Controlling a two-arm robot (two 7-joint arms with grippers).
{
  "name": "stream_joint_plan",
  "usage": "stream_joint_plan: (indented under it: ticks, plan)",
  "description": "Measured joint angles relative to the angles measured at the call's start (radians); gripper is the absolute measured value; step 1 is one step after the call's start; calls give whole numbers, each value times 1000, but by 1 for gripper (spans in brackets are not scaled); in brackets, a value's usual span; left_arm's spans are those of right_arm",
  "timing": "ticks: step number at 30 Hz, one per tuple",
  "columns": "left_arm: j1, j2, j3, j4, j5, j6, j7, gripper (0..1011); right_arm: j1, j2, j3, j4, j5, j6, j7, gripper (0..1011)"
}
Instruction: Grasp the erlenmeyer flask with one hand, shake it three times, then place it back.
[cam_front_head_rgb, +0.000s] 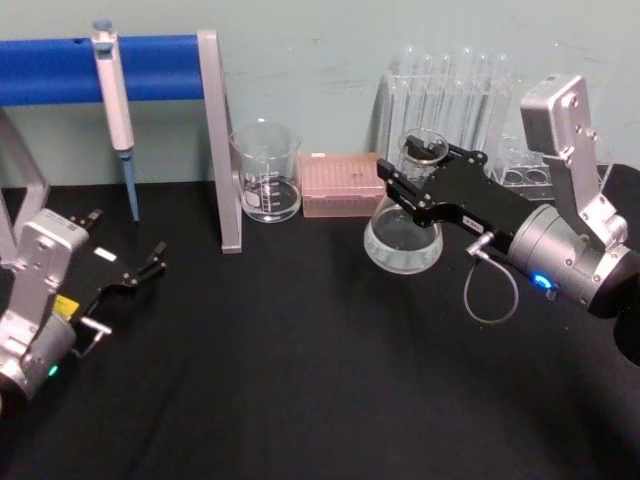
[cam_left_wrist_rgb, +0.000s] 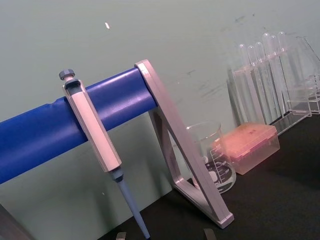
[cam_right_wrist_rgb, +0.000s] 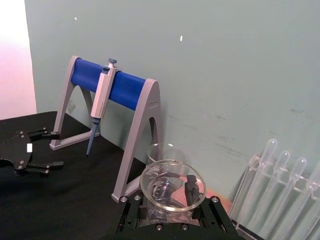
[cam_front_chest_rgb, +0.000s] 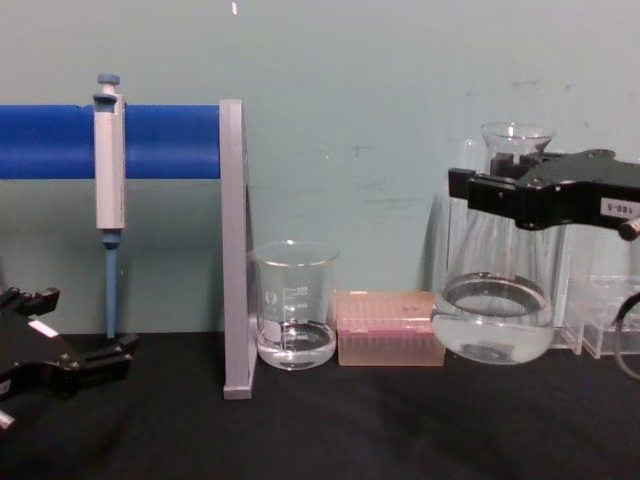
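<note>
Your right gripper is clamped on the narrow neck of the erlenmeyer flask, one black finger on each side of the glass just below the flared rim. You can see the same grip from the side in the chest view, where the right gripper crosses the neck and the erlenmeyer flask hangs below it with a shallow layer of clear liquid in its wide base. In the head view the flask leans a little, base towards the robot's left. Its base is held clear of the black table.

The flask is just in front of the pink pipette tip box and the test tube rack, with the glass beaker farther to the left, beside the grey leg of the pipette stand. A pipette hangs from the stand's blue bar.

Your left gripper sits low over the table on the left, well apart from the flask, its fingers spread and holding nothing.
</note>
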Motion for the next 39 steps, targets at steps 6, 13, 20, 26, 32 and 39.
stream_joint_plan:
  ticks: [6, 13, 20, 26, 32, 39]
  plan:
    - [0, 0, 0, 0, 0, 0, 0, 1001, 0, -2, 0, 7, 0, 2, -1, 449]
    - [0, 0, 0, 0, 0, 0, 0, 1001, 2, -7, -6, 15, -1, 5, 0, 449]
    - [0, 0, 0, 0, 0, 0, 0, 1001, 5, -12, -23, 16, 0, 5, 12, 449]
    - [0, 0, 0, 0, 0, 0, 0, 1001, 5, -14, -43, 8, 5, 6, 28, 449]
    - [0, 0, 0, 0, 0, 0, 0, 1001, 0, -11, -74, -7, 9, 8, 54, 449]
    - [0, 0, 0, 0, 0, 0, 0, 1001, -6, 0, -114, -31, 21, 4, 95, 449]
